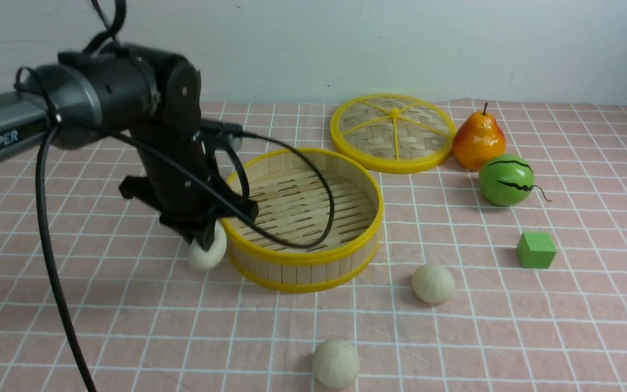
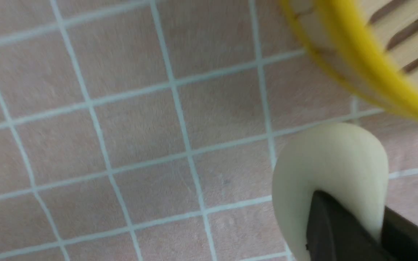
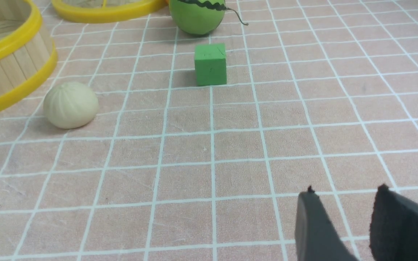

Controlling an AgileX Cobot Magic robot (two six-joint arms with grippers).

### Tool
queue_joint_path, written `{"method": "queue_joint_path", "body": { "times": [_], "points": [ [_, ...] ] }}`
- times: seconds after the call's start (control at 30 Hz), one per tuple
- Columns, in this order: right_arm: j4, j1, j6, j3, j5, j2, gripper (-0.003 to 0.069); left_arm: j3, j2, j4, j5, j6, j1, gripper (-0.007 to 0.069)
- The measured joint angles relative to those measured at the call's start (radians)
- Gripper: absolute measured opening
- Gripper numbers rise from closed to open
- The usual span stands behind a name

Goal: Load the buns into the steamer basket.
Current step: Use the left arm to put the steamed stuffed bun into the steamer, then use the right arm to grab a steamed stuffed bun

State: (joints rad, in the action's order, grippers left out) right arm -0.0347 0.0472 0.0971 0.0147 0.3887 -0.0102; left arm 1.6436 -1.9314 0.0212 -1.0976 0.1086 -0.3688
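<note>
The steamer basket [image 1: 302,260] stands mid-table with nothing on its slatted floor. My left gripper [image 1: 204,239] is shut on a cream-white bun [image 1: 207,256] just outside the basket's left wall, low over the cloth. In the left wrist view the bun [image 2: 325,163] bulges, squeezed between the dark fingers [image 2: 332,224] of that gripper [image 2: 354,208], close to the basket's yellow rim [image 2: 361,61]. A second bun [image 1: 433,283] lies to the right of the basket's front, and a third [image 1: 336,363] near the front edge. My right gripper [image 3: 346,191] is open over bare cloth, well apart from that second bun [image 3: 71,105].
The woven lid [image 1: 394,132] with yellow spokes lies behind the basket. A pear [image 1: 478,140], a green striped watermelon [image 1: 506,179] and a green cube [image 1: 535,250] sit on the right side. The left arm's cable [image 1: 313,218] loops over the basket.
</note>
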Motion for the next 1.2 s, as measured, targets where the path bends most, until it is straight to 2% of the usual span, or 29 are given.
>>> {"method": "queue_joint_path", "body": {
  "times": [0.2, 0.33, 0.43, 0.53, 0.57, 0.6, 0.63, 0.73, 0.9, 1.1, 1.2],
  "points": [
    [0.0, 0.0, 0.0, 0.0, 0.0, 0.0, 0.0239, 0.269, -0.036, -0.002, -0.016, -0.006, -0.07, -0.0001],
    [0.0, 0.0, 0.0, 0.0, 0.0, 0.0, 0.0239, 0.336, -0.119, 0.005, 0.007, 0.013, -0.076, 0.0001],
    [0.0, 0.0, 0.0, 0.0, 0.0, 0.0, 0.0239, 0.36, -0.214, 0.056, 0.016, 0.048, -0.075, 0.004],
    [0.0, 0.0, 0.0, 0.0, 0.0, 0.0, 0.0239, 0.36, -0.27, 0.077, 0.02, 0.068, -0.075, 0.0101],
    [0.0, 0.0, 0.0, 0.0, 0.0, 0.0, 0.0239, 0.36, -0.297, 0.081, 0.026, 0.08, -0.075, 0.0178],
    [0.0, 0.0, 0.0, 0.0, 0.0, 0.0, 0.0239, 0.36, -0.303, 0.081, 0.029, 0.082, -0.075, 0.0187],
    [0.0, 0.0, 0.0, 0.0, 0.0, 0.0, 0.0239, 0.36, -0.318, 0.081, 0.039, 0.088, -0.075, 0.0267],
    [0.0, 0.0, 0.0, 0.0, 0.0, 0.0, 0.0239, 0.366, -0.324, 0.08, 0.048, 0.093, -0.075, 0.04],
    [0.0, 0.0, 0.0, 0.0, 0.0, 0.0, 0.0239, 0.405, -0.302, 0.076, 0.011, 0.097, -0.075, 0.0524],
    [0.0, 0.0, 0.0, 0.0, 0.0, 0.0, 0.0239, 0.467, -0.171, 0.072, -0.117, 0.098, -0.075, 0.0525],
    [0.0, 0.0, 0.0, 0.0, 0.0, 0.0, 0.0239, 0.465, -0.018, 0.065, -0.139, 0.102, -0.075, 0.0489]
  ]
}}
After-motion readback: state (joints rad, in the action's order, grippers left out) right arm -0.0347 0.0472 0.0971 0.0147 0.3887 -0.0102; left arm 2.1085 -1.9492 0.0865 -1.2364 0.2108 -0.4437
